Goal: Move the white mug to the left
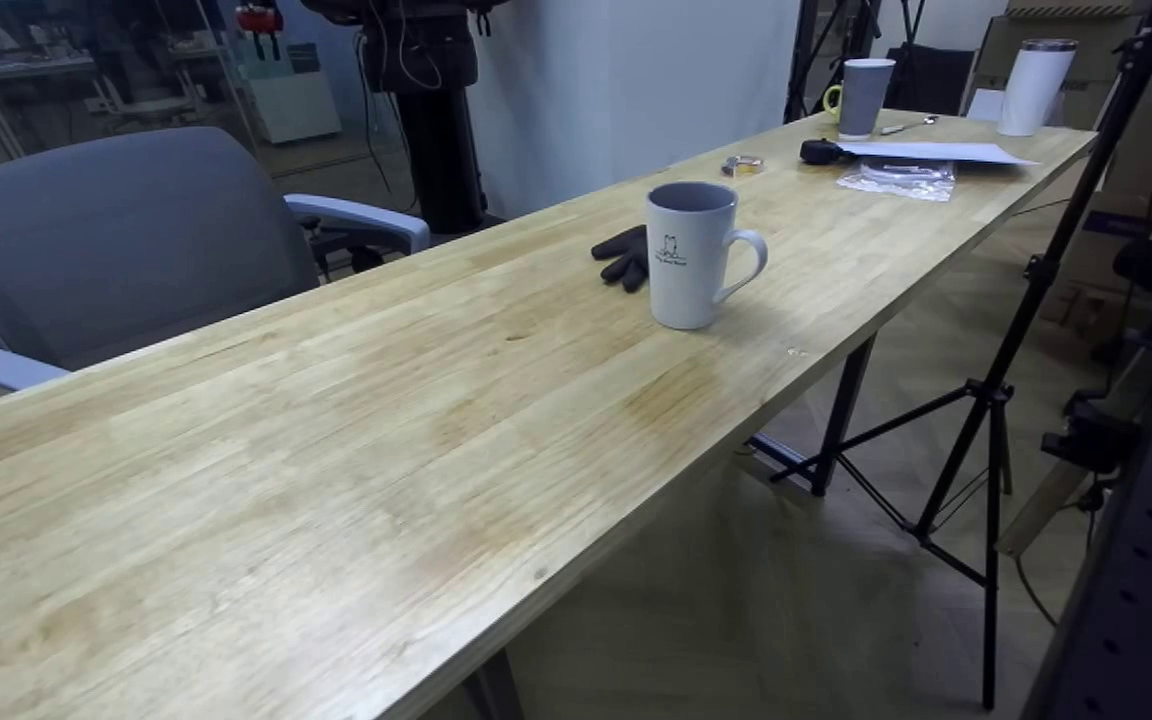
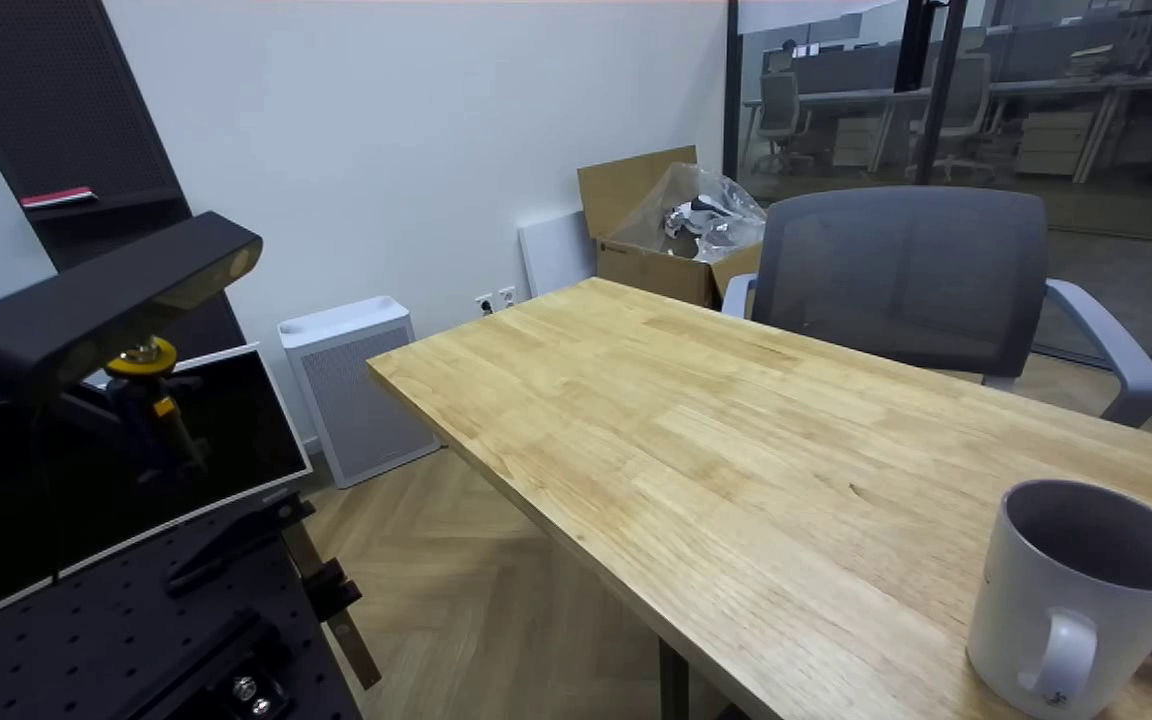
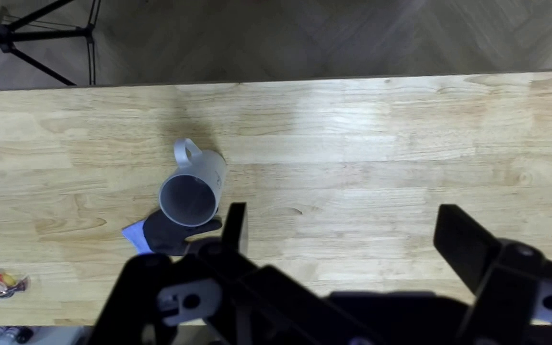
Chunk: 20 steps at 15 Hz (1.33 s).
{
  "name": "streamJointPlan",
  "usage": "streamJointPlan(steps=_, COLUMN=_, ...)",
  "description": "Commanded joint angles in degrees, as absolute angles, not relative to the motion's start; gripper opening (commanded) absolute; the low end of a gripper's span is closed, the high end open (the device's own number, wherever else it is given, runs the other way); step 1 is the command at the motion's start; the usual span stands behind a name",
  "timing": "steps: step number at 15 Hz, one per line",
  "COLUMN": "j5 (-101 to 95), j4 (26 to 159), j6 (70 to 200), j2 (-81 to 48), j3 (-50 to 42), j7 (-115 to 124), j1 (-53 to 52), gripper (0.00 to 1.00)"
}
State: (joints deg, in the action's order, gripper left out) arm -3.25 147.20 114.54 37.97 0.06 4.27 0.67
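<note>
The white mug (image 1: 688, 270) stands upright on the wooden table in both exterior views; it shows at the lower right edge in an exterior view (image 2: 1046, 620). It has a loop handle, a small dark print and a grey inside. In the wrist view the mug (image 3: 211, 170) lies left of centre, its handle toward the upper left. My gripper (image 3: 343, 215) is open, its black fingers wide apart with only table wood between them. The mug is outside the jaws, up and left of the left finger. The gripper does not show over the table in the exterior views.
A dark glove (image 3: 166, 237) lies beside the mug. A small wrapped item (image 1: 742, 166) lies farther along the table (image 1: 336, 480). A grey cup (image 1: 866, 98), a white tumbler (image 1: 1036, 88) and papers (image 1: 936, 152) are at the far end. A chair (image 2: 906, 280) stands at the long edge.
</note>
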Motion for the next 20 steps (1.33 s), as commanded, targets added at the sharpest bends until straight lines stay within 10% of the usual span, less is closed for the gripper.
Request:
streamJointPlan(steps=1, j5=-3.5, j4=148.4, j6=117.3, j2=38.8, j3=-3.3, j7=1.9, j1=3.4, gripper=1.00)
streamJointPlan(steps=20, j5=-1.0, j4=136.9, j6=120.3, j2=17.9, j3=-11.4, j7=-3.8, j1=9.1, gripper=1.00)
